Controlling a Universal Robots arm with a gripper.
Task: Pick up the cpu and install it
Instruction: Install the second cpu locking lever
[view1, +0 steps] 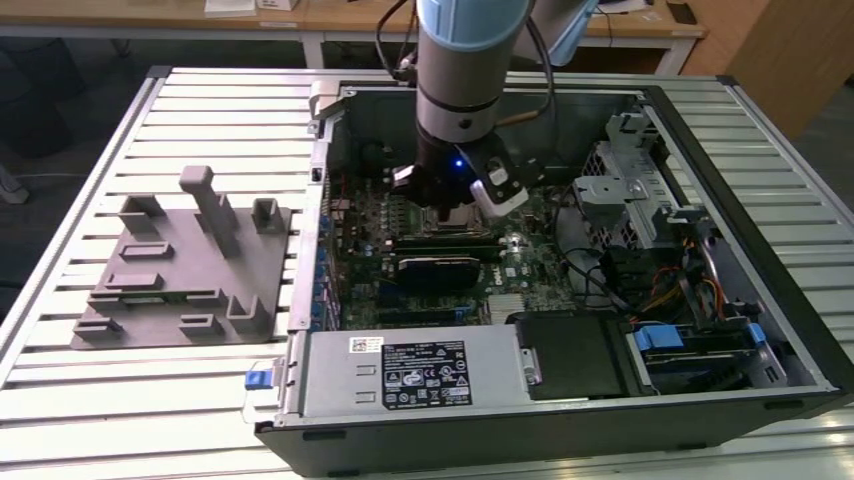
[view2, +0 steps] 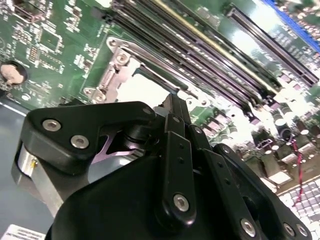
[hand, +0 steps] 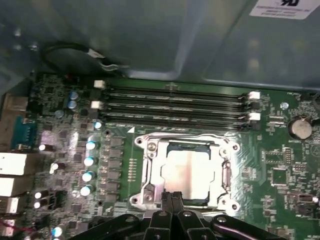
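Observation:
The cpu (hand: 189, 171), a silvery square chip, lies flat inside the metal-framed socket (hand: 145, 167) on the green motherboard. It shows as a bright pale patch (view2: 141, 89) in the second wrist view. My gripper (hand: 172, 198) hovers just over the near edge of the cpu, its two black fingers pressed together with nothing seen between them. In the exterior view the gripper (view1: 458, 203) reaches down into the open computer case (view1: 747, 300), over the middle of the board.
Memory slots (hand: 175, 102) run beside the socket. A grey fixture plate with upright posts (view1: 187, 260) lies on the slatted table at the exterior view's left. The power supply (view1: 400, 370), drive bays (view1: 641, 200) and cables (view1: 667, 290) crowd the case.

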